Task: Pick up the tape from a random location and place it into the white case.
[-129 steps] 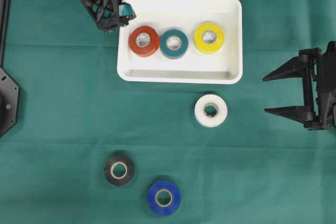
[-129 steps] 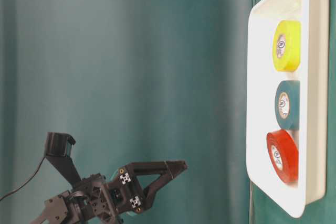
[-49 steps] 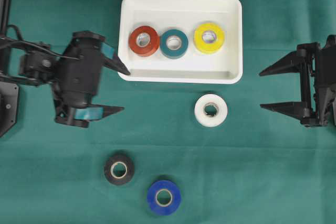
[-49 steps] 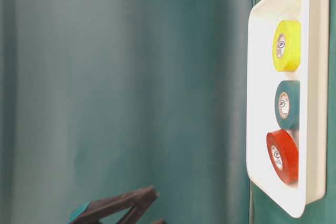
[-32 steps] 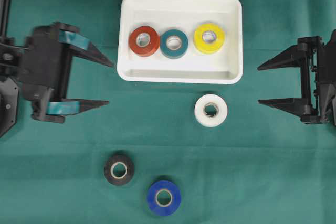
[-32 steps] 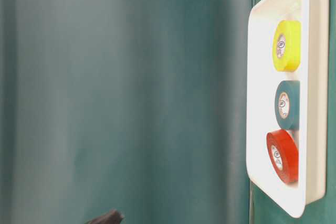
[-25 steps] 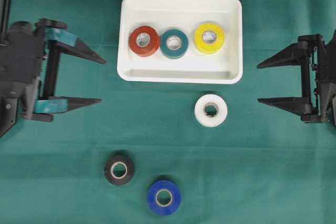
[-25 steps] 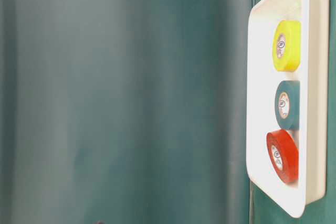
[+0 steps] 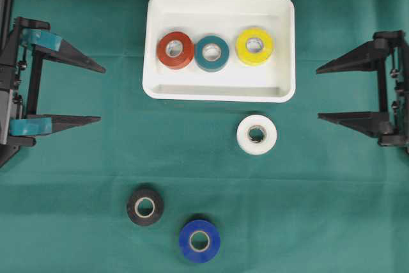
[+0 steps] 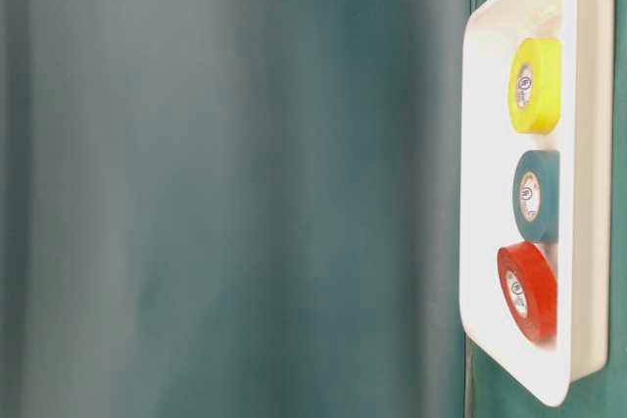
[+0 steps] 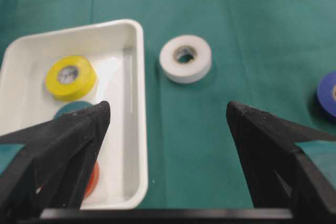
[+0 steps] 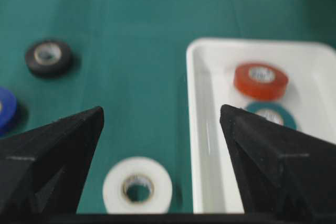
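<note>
The white case [image 9: 220,91] lies at the top middle of the green cloth and holds a red tape [image 9: 175,50], a teal tape [image 9: 211,53] and a yellow tape [image 9: 254,46]. A white tape [image 9: 257,134] lies just below the case, and is also seen as the white tape [image 11: 185,59] and the white tape [image 12: 137,186]. A black tape [image 9: 145,206] and a blue tape [image 9: 199,241] lie at the lower left. My left gripper [image 9: 102,93] stands open at the left edge, empty. My right gripper [image 9: 318,92] stands open at the right edge, empty.
The table-level view shows the white case [image 10: 495,193] on edge with the three rolls in it and no gripper. Green cloth covers the whole table [image 9: 319,209].
My left gripper has drawn back from beside the case to the left edge and levelled out, still open. The right gripper has risen. No tape has moved.
</note>
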Controlling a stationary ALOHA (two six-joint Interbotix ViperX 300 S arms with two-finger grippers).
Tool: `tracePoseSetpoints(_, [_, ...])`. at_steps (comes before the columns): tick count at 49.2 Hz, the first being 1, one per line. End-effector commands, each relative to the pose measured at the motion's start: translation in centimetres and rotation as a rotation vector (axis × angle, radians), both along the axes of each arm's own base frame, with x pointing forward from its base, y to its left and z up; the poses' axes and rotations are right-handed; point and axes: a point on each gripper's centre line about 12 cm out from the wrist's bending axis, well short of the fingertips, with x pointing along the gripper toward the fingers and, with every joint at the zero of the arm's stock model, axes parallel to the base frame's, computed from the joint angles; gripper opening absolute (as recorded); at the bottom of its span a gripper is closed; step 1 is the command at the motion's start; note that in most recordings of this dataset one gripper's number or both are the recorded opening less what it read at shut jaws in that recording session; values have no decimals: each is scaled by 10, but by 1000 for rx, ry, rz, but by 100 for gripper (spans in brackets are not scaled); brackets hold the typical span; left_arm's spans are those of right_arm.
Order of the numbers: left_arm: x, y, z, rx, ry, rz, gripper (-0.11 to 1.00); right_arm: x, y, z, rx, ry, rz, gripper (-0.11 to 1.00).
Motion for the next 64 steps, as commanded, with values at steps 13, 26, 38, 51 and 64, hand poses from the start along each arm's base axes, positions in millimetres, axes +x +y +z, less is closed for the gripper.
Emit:
tracePoseSetpoints(13, [-7, 0, 10, -7, -112, 3, 97, -8, 1, 30, -4, -119, 6, 86])
tracePoseSetpoints(26, [-7, 0, 5, -30, -149, 10, 97, -8, 2, 32, -23, -145, 20, 86])
tracePoseSetpoints(38, [-14, 0, 0, -111, -161, 36, 97, -11, 2, 31, -35, -145, 23, 86])
tracePoseSetpoints(51, [-35, 0, -24, -115, -227, 34, 97, -22, 3, 25, -35, -159, 22, 86])
tracePoseSetpoints(64, [-45, 0, -37, -115, -264, 33, 97, -28, 3, 14, -36, -148, 25, 86])
